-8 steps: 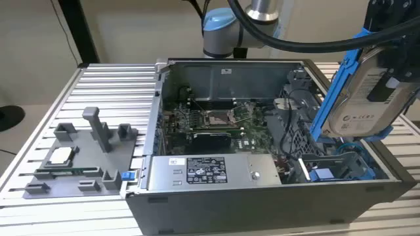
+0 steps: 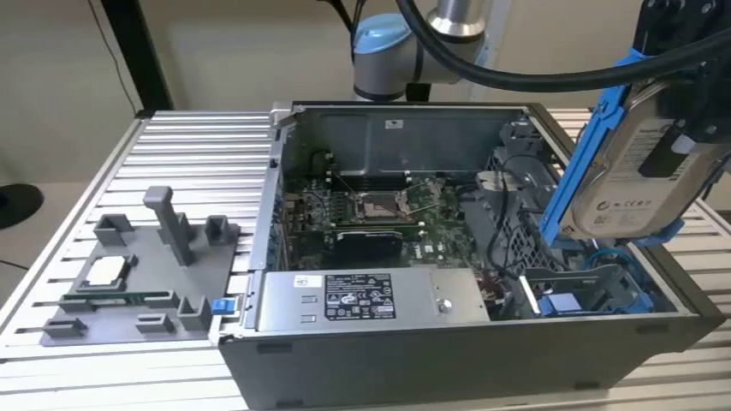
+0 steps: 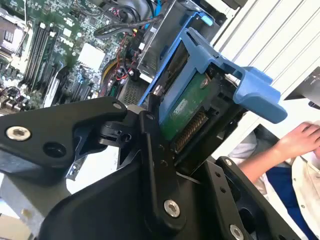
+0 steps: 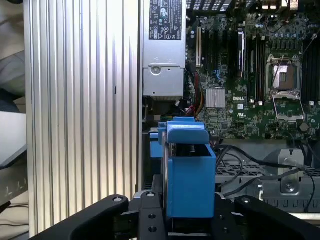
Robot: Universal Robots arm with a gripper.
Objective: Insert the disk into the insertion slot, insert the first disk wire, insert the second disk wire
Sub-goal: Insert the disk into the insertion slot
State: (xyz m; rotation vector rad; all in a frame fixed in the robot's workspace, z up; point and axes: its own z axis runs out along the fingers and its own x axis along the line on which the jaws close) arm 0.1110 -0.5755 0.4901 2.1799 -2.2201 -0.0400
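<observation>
A big ribbed metal counter (image 2: 194,154) is carrying everything. An open grey computer case (image 2: 457,360) is lying on it, with its inside facing up. The robot arm (image 2: 383,51) is standing behind the case and reaching over it.

Inside the case, a green motherboard (image 2: 377,214) is lying flat on the bottom. A grey power-supply box (image 2: 354,300) with a label is sitting along the near wall. Black cables (image 2: 502,231) are curling beside the motherboard. A grey tray (image 2: 137,282) with little posts and pockets is resting on the counter, at the exterior view's left of the case.

The disk (image 2: 634,184) is hanging in the air above the case's corner at the exterior view's right. It is standing almost upright and leaning a little, with its white label facing the camera. Its blue frame (image 4: 189,175) is wrapping around its edges.

The insertion slot (image 2: 583,291), a dark grey bay with a few blue parts, is sitting in the case below the disk. The disk is not in it yet.

The hand (image 4: 187,220) is gripping the disk. In the first wrist view, its black fingers (image 4: 150,210) are pressing on both sides of the blue frame.

In the second wrist view, a person's hand (image 3: 300,137) is resting beyond the case.
</observation>
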